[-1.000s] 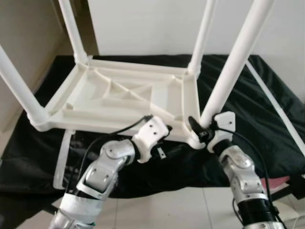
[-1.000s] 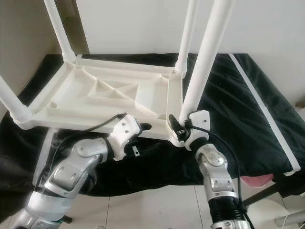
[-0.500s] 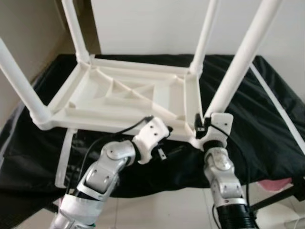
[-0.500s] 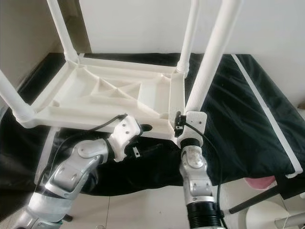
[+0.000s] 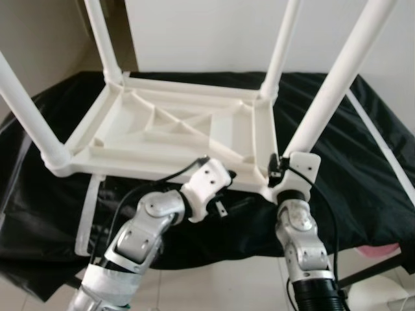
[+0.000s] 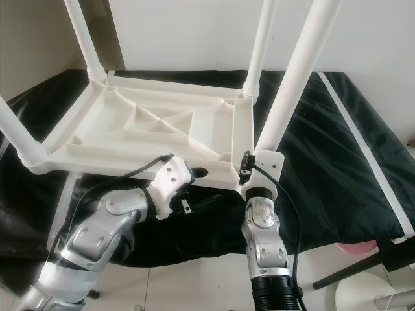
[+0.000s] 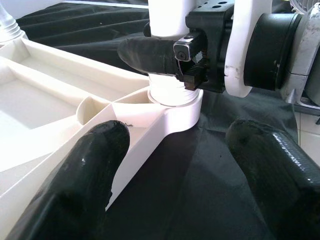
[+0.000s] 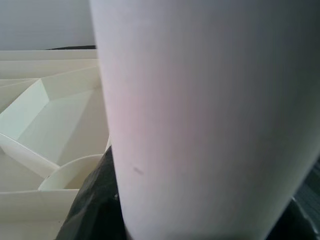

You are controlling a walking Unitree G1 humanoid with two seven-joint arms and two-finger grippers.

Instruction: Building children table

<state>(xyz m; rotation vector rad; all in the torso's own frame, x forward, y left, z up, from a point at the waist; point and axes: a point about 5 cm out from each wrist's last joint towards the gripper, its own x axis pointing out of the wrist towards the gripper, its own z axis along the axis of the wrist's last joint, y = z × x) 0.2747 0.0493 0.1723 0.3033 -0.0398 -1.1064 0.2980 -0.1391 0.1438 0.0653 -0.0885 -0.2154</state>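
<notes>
Item: white plastic children's table [image 5: 175, 129], upside down on a black cloth [image 5: 363, 168] that drapes the supporting surface. Ribbed underside faces up. Four white tubular legs stand upward from the corner sockets: near-right leg [image 5: 337, 78], near-left leg [image 5: 23, 107], far-left leg [image 5: 100, 39], far-right leg [image 5: 282, 45].

Right tool [image 5: 277, 170]: at the near-right corner of the table, closed around the base of the near-right leg just above its socket. In the left wrist view one black finger [image 7: 150, 54] lies across the front of that leg, touching it. The right wrist view looks straight at the leg's white surface at very close range, with the tabletop's ribbing beside it.

Left tool [image 7: 175, 165]: fingers spread wide, holding nothing. It sits at the near edge of the table, left of the right tool; one finger [image 7: 85, 185] lies over the table's rim, the other over the black cloth.

Other: loose white strip [image 5: 376, 146] lying on the cloth to the right; white strip [image 5: 87, 210] hanging at the cloth's near-left; pale tiled floor [image 5: 214, 285] below.
</notes>
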